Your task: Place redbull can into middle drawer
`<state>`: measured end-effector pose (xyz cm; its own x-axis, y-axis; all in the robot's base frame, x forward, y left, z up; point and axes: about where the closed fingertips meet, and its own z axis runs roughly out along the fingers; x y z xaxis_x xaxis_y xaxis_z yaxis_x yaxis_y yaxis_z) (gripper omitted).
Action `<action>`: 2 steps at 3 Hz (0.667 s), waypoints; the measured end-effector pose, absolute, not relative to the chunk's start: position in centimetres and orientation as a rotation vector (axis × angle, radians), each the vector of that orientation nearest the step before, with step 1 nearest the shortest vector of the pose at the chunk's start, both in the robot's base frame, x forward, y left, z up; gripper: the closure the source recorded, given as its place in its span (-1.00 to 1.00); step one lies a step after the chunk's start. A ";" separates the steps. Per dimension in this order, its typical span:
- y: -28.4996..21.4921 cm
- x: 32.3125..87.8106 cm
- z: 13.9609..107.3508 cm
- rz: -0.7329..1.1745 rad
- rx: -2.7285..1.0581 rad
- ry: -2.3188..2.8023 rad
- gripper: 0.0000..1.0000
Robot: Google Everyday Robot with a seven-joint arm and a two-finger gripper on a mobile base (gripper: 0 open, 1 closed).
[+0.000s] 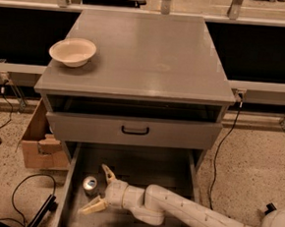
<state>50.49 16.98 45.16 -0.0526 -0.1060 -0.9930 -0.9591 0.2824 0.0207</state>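
Gripper [99,190]: jaws spread, inside middle drawer [148,165]
Redbull can [89,184]: upright on drawer floor
Risk: a withdrawing finger could topple it

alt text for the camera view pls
The gripper, jaws open, reaches into the pulled-out middle drawer beside an upright redbull can standing on the drawer floor. Above, a cream bowl sits on the grey cabinet top.
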 end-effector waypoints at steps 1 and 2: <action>14.4 48.7 47.8 0.931 -1.080 1.536 -1.00; 12.2 43.4 48.2 0.968 -1.132 1.712 -1.00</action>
